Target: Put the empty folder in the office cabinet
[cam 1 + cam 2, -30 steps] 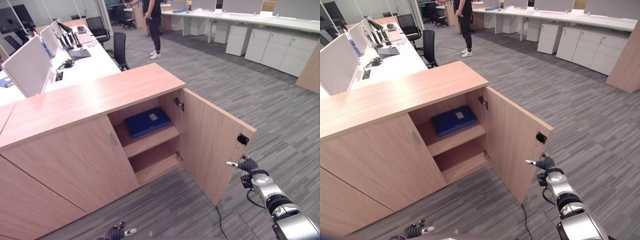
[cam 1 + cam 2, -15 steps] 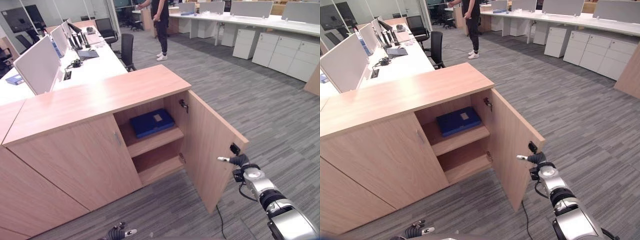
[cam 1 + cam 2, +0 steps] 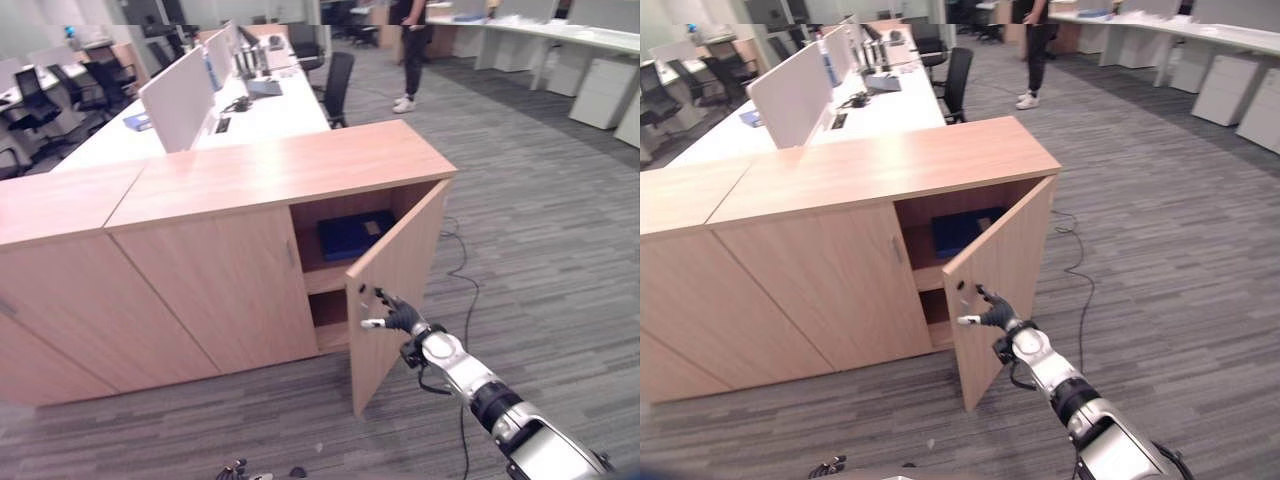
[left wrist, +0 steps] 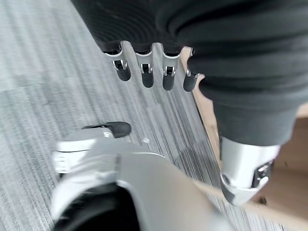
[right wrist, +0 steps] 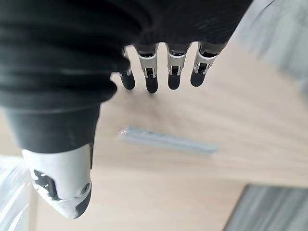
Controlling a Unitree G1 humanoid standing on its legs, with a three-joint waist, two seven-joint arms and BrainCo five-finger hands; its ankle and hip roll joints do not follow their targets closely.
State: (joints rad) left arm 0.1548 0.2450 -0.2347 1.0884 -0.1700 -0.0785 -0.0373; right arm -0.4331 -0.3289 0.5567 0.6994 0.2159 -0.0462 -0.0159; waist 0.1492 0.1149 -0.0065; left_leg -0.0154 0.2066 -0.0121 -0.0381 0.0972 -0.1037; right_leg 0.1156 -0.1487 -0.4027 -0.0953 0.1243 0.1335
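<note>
Where the left eye view looks down, the cabinet [image 3: 280, 175] stands with its right door [image 3: 395, 290] swung partly out, its free edge toward the robot. A blue folder [image 3: 350, 235] lies flat on the upper shelf [image 3: 325, 275] inside. Grey carpet [image 3: 540, 220] lies open to the right of the door. The right hand [image 3: 393, 316] sits against the door's outer face, fingers straight, thumb out.

Right eye view: the right hand [image 3: 992, 313] touches the door near its free edge; a person [image 3: 1032, 50] stands well apart between the desks [image 3: 870, 105].

Left wrist view: the left hand [image 4: 159, 43] hangs over carpet beside the cabinet's base, fingers straight, released.

Right wrist view: the right hand's fingers [image 5: 150, 72] extend over the door's wood face, near a metal handle [image 5: 166, 140], grasping nothing.
</note>
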